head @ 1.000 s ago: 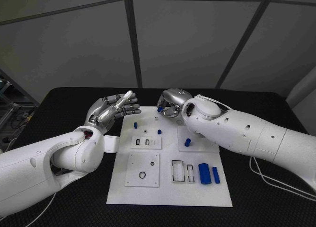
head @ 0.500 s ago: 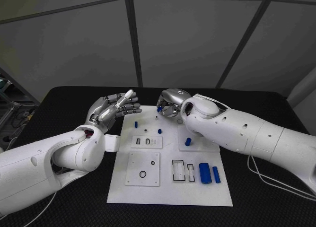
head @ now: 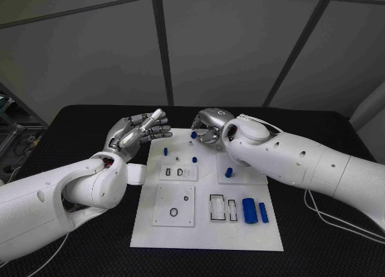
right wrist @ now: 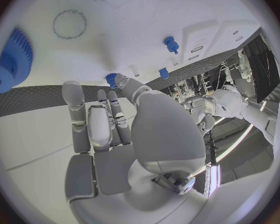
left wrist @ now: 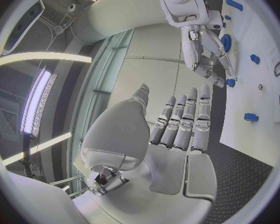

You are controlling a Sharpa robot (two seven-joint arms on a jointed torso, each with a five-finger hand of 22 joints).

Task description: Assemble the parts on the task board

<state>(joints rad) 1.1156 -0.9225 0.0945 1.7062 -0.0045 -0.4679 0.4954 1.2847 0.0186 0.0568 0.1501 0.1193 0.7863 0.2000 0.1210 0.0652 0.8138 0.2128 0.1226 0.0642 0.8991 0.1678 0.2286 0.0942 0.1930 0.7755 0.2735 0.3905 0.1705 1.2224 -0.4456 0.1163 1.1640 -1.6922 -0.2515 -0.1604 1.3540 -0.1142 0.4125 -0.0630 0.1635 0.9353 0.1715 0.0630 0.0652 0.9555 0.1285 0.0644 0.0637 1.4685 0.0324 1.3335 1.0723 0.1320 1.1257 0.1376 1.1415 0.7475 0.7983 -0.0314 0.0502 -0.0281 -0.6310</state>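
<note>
Silver right robot hand (head: 211,126) has just let go of blue part (head: 193,135); left robot hand (head: 139,130) spread, empty.

The right hand (right wrist: 124,119) hangs over the white board (right wrist: 152,30), fingers curled inward; a small blue part (right wrist: 110,78) sits at its fingertips, just released; a blue peg (right wrist: 171,44) and another blue piece (right wrist: 164,73) stand on the board nearby; a blue gear (right wrist: 9,59) lies further off.

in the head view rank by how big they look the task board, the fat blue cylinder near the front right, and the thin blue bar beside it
1. task board
2. fat blue cylinder
3. thin blue bar, about as long as the cylinder but clearly narrower
</note>
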